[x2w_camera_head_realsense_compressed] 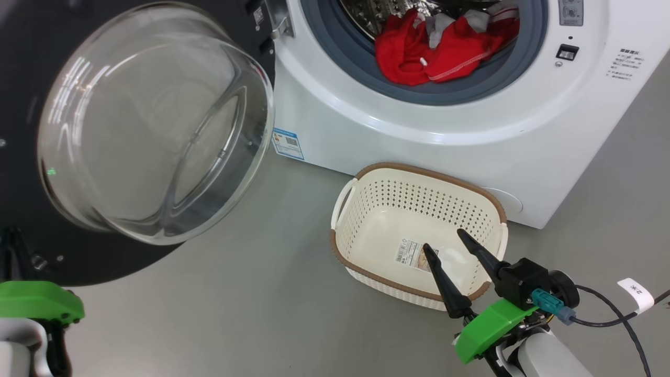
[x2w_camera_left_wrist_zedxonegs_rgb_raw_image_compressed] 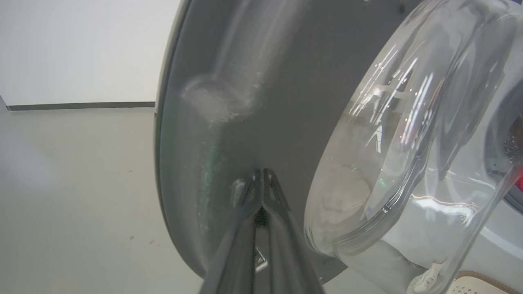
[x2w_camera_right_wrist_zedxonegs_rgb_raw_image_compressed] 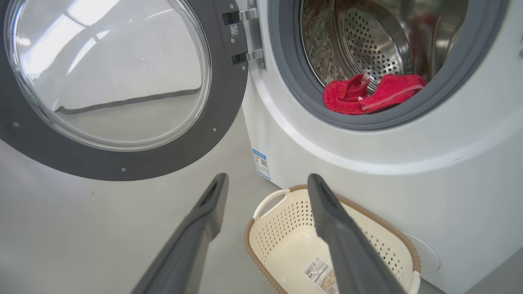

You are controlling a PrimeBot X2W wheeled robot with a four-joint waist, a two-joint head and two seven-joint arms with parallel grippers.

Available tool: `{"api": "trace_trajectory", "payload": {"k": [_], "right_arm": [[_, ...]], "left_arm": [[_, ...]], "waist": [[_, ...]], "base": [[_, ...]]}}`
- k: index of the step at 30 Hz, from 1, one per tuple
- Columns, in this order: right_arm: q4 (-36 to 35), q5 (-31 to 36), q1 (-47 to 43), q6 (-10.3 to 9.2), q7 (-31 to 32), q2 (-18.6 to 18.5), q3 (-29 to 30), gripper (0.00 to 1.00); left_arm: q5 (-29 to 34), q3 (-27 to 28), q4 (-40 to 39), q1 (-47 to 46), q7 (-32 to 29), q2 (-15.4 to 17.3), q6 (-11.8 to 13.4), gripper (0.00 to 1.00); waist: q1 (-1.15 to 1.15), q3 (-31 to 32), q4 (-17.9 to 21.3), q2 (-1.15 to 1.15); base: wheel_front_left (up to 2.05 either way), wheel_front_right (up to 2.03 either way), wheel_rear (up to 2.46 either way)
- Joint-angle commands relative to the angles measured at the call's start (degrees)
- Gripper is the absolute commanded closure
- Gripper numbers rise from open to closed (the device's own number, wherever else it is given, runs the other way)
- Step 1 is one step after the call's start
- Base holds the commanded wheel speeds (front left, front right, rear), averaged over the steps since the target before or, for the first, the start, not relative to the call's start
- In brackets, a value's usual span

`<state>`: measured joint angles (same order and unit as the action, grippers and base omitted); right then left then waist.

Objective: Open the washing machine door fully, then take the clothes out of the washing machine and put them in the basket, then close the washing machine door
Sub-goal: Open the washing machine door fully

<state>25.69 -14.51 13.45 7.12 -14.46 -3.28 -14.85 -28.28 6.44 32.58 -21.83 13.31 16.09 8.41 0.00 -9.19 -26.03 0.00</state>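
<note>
Red clothes (x2w_camera_head_realsense_compressed: 445, 50) with a scrap of white-grey cloth lie in the mouth of the washing machine (x2w_camera_head_realsense_compressed: 471, 136), on its grey rubber ring (x2w_camera_head_realsense_compressed: 460, 91). The washing machine door (x2w_camera_head_realsense_compressed: 152, 125) stands swung wide open at the machine's left side as we face it. Our left hand (x2w_camera_left_wrist_zedxonegs_rgb_raw_image_compressed: 262, 173) is pinched shut on nothing, tips against the door's dark inner rim beside the glass, while our right hand (x2w_camera_head_realsense_compressed: 444, 239) is spread wide and holds nothing in front of the machine, above the basket (x2w_camera_head_realsense_compressed: 419, 170). The basket sits on the floor (x2w_camera_head_realsense_compressed: 261, 314) close against the machine's front, a paper sticker (x2w_camera_head_realsense_compressed: 413, 255) on its bottom.
</note>
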Motion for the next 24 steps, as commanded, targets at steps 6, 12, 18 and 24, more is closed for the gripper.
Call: {"api": "trace_trajectory", "payload": {"k": [6, 12, 18, 24], "right_arm": [[-1.9, 0.2, 0.6, 0.36, 0.1, 0.4, -0.9, 0.0], [-2.0, -0.2, 0.6, 0.36, 0.1, 0.4, -0.8, 0.0], [-1.9, -0.9, 0.8, 0.36, 0.0, 0.4, -0.3, 0.0], [-1.8, -1.9, 1.0, 0.36, -0.3, 0.4, -0.1, 0.0]], "left_arm": [[0.6, 3.0, 2.7, -4.1, 1.2, 4.9, -1.0, 1.0], [0.8, 3.5, 4.3, -4.8, 1.5, 5.4, -2.1, 1.0], [1.4, 3.5, 3.1, -4.3, 1.6, 4.9, -2.9, 0.23], [3.0, 3.5, -2.0, -2.4, 1.7, 3.8, -3.0, 0.0]], "waist": [[0.0, -0.1, 1.0, 0.0], [0.0, 0.3, 1.6, 0.0], [0.0, 0.8, 2.0, 0.0], [0.0, 1.5, 2.7, 0.0]], "base": [[0.0, 0.0, 0.0], [0.0, 0.0, 0.0], [0.0, 0.0, 0.0], [0.0, 0.0, 0.0]]}}
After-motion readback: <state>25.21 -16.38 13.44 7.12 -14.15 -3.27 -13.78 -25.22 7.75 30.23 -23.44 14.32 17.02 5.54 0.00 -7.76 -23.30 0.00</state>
